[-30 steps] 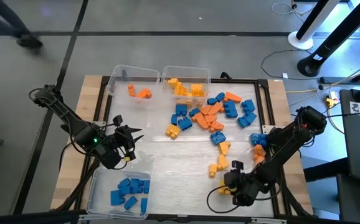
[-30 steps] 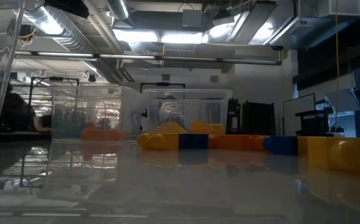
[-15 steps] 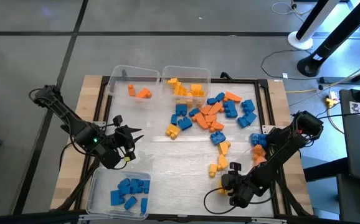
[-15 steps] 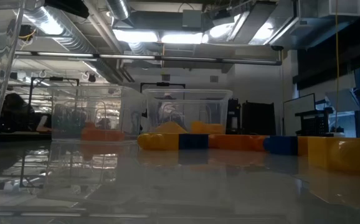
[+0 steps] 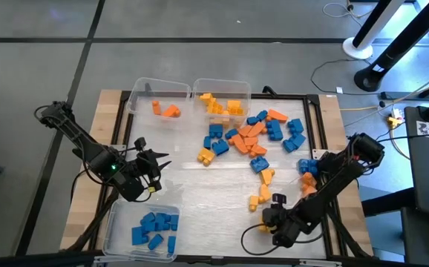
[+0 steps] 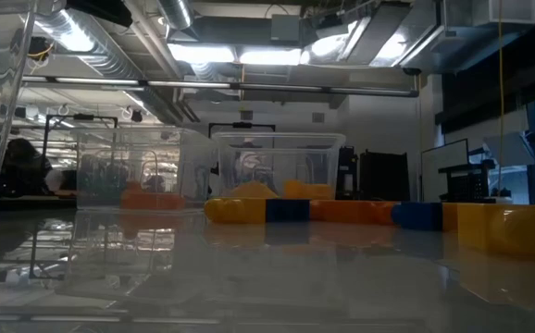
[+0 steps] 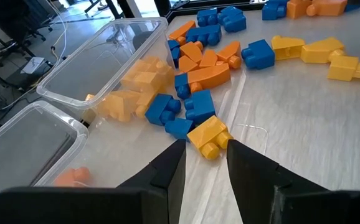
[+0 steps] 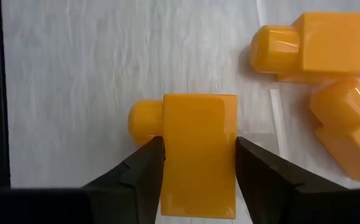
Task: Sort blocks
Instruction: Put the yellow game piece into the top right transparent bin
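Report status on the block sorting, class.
Right gripper part open around a yellow plastic brick. Left gripper open, empty, beside clear bin of blue bricks. Nothing in the way.

A lab or workshop hall: bare ceiling ducts [image 6: 110,55] and strip lights [image 6: 249,55] overhead, equipment racks [image 6: 383,176] far beyond the grippers, a concrete floor [image 5: 200,59].

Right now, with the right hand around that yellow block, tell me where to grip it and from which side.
Grip the yellow block across its two flat, parallel side faces, mid-body, coming straight down from above, as the right hand is placed to do with its fingers. Leave the rounded stud end free; its curve would probably slip.
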`<state>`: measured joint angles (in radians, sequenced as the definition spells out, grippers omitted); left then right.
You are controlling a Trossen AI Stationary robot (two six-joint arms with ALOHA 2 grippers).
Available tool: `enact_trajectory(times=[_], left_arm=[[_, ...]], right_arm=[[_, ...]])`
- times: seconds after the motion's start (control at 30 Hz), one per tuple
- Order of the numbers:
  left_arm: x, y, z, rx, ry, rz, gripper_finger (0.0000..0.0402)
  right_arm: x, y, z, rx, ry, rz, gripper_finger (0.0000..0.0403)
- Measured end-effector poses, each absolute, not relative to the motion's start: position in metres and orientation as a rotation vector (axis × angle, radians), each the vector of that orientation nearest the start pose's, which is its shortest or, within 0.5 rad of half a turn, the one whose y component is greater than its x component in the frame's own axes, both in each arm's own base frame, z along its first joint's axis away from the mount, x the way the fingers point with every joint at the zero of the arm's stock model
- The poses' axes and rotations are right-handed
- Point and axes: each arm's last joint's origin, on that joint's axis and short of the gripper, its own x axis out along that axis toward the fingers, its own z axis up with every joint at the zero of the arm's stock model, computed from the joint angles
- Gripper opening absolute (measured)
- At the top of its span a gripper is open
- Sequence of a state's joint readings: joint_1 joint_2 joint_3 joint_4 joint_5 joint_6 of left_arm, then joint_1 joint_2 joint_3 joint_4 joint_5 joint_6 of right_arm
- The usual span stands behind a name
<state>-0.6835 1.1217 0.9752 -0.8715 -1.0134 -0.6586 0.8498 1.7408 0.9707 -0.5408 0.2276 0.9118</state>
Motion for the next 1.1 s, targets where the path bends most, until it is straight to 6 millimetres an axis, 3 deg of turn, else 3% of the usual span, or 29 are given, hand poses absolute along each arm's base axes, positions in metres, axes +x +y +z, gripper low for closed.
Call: enact_trajectory(times=[0.87,1.1], left_arm=[[0.1707,-0.1073,0.2942,0.138,0.529,0.491,0.0107],[0.1707,-0.1074,0.2942,0.138,0.529,0.490,0.0107]], right_arm=[[0.2155,0.2234,0.1431,0.151,1.214,-0.024,0.0185],[0.2158,0.2233,0.1413,0.161,1.226,-0.022,0.0238]])
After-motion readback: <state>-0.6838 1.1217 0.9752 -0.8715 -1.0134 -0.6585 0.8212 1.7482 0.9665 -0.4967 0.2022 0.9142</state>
